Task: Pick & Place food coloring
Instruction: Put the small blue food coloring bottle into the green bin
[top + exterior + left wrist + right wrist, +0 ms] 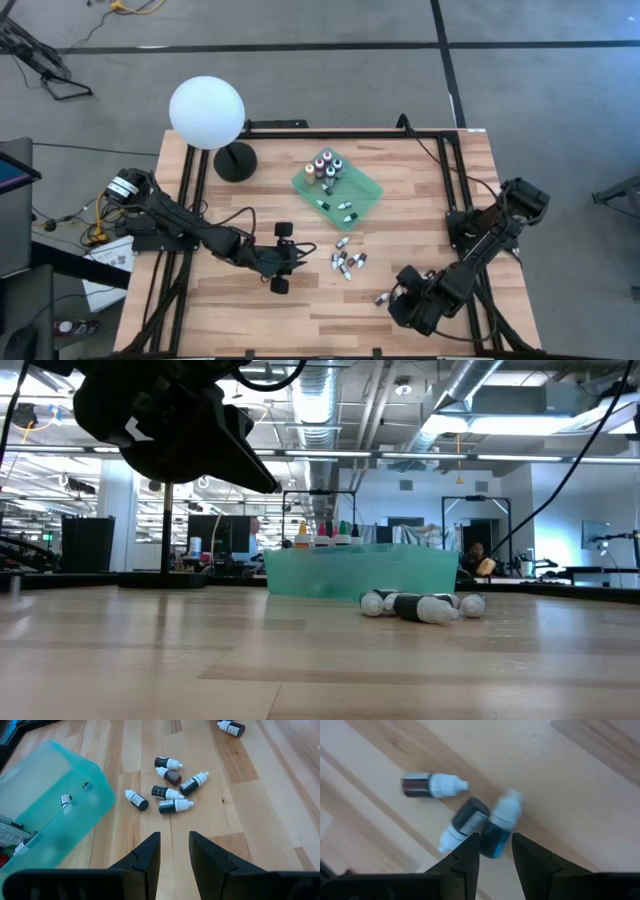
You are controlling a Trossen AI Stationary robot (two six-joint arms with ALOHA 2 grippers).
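A light wooden table (250,320) seen from above; a flat translucent green rectangular tray (365,195) lies just above the centre of the frame, with several tiny upright food coloring bottles (324,166) in its upper left part and a few lying flat inside it; a loose cluster of small dark bottles with white caps (346,262) lies on the wood just below the tray.

The right gripper (495,851), at the lower right of the overhead frame, sits low over three more stray bottles; its two dark fingers are partly open with a blue-bodied, pale-capped little bottle (499,831) lying between their tips; the bottle is blurred, so whether the pads already touch it cannot be told, and no firm hold is visible. A dark bottle with a white cap (462,822) leans against it; a brown-bodied bottle with a white nozzle (431,785) lies just beside them.

The left gripper (174,851), left of centre in the overhead frame, has a narrow gap between its fingers and holds nothing; it points toward the cluster near the tray.

To do this step well, the right fingers should probably close on the body of the blue bottle rather than its tapering cap; squarely across it, so it does not squirt out sideways; the leaning dark bottle may be dragged along or pinched with it; lift straight up before carrying toward the tray.
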